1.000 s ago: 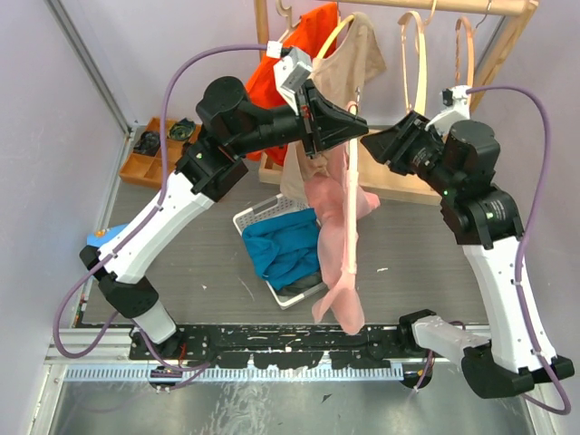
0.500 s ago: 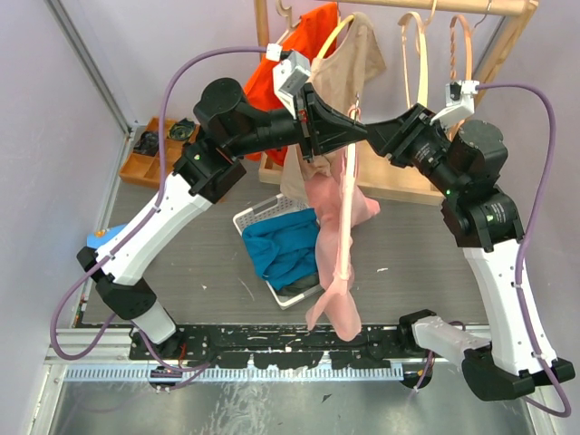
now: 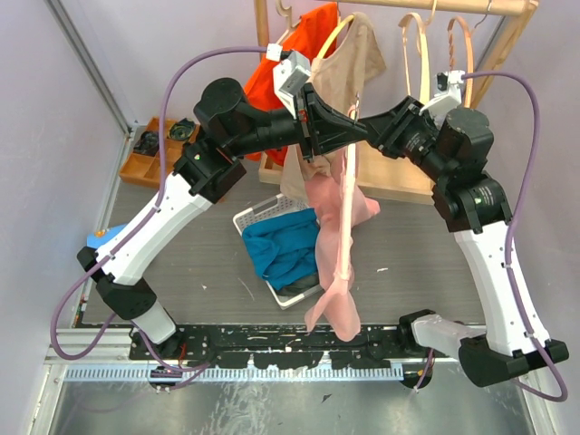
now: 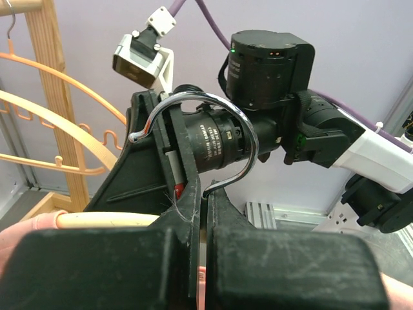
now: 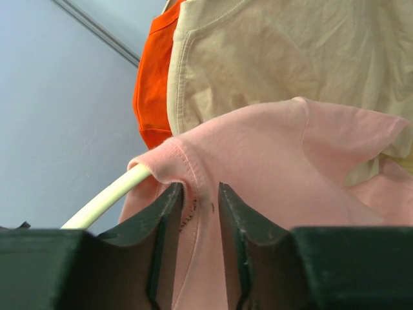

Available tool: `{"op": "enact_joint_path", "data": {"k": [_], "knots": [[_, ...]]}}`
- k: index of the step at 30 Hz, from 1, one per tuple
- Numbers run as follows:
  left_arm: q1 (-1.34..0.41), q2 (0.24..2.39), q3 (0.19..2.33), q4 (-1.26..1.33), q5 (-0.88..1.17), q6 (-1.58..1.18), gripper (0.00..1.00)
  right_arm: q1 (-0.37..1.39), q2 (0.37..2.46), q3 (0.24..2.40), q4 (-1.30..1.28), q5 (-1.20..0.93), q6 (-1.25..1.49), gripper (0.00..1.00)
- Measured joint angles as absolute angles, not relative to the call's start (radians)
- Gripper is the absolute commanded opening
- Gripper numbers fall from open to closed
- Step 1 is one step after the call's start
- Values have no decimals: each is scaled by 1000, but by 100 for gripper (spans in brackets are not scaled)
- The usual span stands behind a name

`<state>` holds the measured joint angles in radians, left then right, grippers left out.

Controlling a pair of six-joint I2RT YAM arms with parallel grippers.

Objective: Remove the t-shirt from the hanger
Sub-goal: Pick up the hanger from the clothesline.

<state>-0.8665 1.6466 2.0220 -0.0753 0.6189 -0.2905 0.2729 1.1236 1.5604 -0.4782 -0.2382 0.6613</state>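
A pink t-shirt (image 3: 335, 245) hangs on a cream hanger (image 3: 350, 208) held in the air in front of the rack. My left gripper (image 3: 358, 127) is shut on the hanger's metal hook (image 4: 248, 139), which sticks up from between its fingers (image 4: 205, 194). My right gripper (image 3: 376, 136) faces it from the right, close up. In the right wrist view its jaws (image 5: 201, 194) stand apart on either side of the pink collar (image 5: 193, 161), beside the bare hanger arm (image 5: 106, 197). The rest of the shirt (image 5: 271, 168) drapes downward.
A wooden rack (image 3: 399, 7) at the back carries an orange shirt (image 3: 272, 77), a beige shirt (image 3: 349, 59) and two empty hangers (image 3: 417, 54). A white basket (image 3: 258, 213) with blue cloth (image 3: 285, 249) lies below. A wooden tray (image 3: 149, 154) sits far left.
My right gripper has barely moved beside the hanger's top, its jaws now around the pink collar. The left gripper has kept its hold on the hook and barely moved.
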Motion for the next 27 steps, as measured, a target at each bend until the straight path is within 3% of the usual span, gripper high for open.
{"op": "enact_joint_path", "data": {"k": [3,7,27], "knots": [[-867,1647,2022,-76,619,-290,0,273,1143,1567,-476,-239,662,15],[-866,1647,2022,-84,617,-287,0,273,1151,1576,-475,-239,661,5],[-868,1813,2241,-245,376,-217,0,273,1002,1602,-464,-297,572,1]]}}
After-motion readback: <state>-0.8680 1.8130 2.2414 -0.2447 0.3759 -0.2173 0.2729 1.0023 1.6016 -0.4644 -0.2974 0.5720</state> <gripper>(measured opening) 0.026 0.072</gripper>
